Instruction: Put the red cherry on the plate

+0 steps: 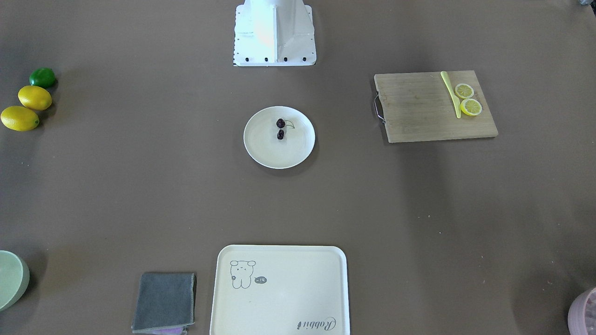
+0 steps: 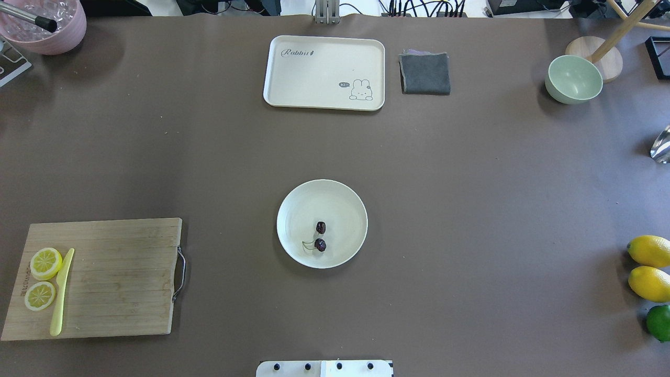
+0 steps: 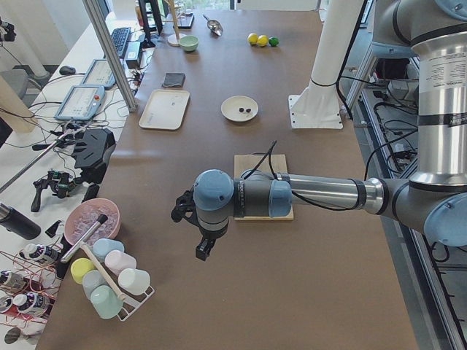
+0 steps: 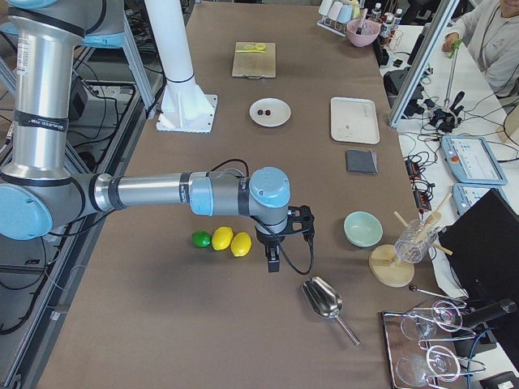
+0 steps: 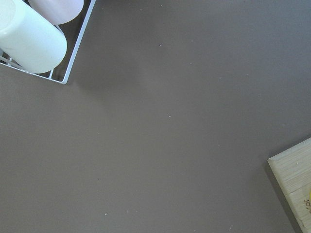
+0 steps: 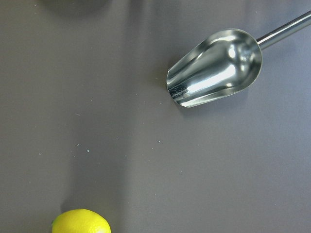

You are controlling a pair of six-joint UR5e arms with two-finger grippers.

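Note:
The red cherry (image 1: 281,129) (image 2: 320,236), two tiny dark round fruits on a thin green stem, lies inside the plate (image 1: 260,153) (image 2: 298,209) at the table's middle. Neither arm is near it. The left gripper (image 3: 203,251) hangs over bare table at the robot's left end, beside a cup rack, and shows only in the exterior left view. The right gripper (image 4: 272,261) hangs at the opposite end by the lemons, and shows only in the exterior right view. I cannot tell whether either gripper is open or shut. Both wrist views show only table and nearby items.
A wooden cutting board (image 2: 120,277) holds two lemon slices (image 2: 44,263) and a yellow knife (image 2: 62,293). A cream tray (image 2: 324,73), grey cloth (image 2: 425,73) and green bowl (image 2: 573,78) sit on the far side. Lemons (image 2: 649,267), a lime (image 2: 658,322) and a metal scoop (image 6: 216,68) lie at the right end.

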